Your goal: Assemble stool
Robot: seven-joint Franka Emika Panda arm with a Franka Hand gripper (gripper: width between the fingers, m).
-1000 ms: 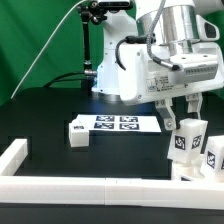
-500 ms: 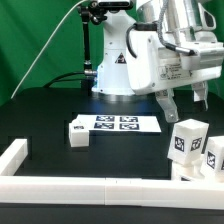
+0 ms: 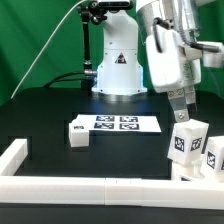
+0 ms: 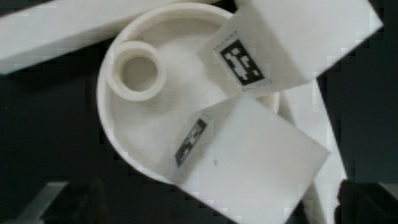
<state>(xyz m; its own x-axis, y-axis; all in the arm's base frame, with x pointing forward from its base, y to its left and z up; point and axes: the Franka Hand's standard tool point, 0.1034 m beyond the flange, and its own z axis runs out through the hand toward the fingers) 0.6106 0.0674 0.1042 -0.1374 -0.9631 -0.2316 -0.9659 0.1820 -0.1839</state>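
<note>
In the wrist view the round white seat (image 4: 169, 110) lies below the camera, with a ring-shaped socket (image 4: 139, 70) on its face. Two chunky white legs stand on it, one (image 4: 276, 50) and the other (image 4: 249, 150), each with a black-and-white tag. In the exterior view the same two legs (image 3: 187, 140) (image 3: 212, 150) stand upright at that view's right. My gripper (image 3: 186, 100) hangs just above them, open and holding nothing. In the wrist view its dark fingertips (image 4: 365, 195) flank the nearer leg without touching it.
The marker board (image 3: 125, 124) lies at mid-table. A small white tagged part (image 3: 78, 131) sits beside it on the exterior view's left. A long white border rail (image 3: 90, 186) runs along the front and turns up the left side (image 3: 15, 158). The robot base (image 3: 118, 70) stands behind.
The gripper was shut on a leg a second ago. It has opened, let go of that leg and lifted clear; the leg stays standing.
</note>
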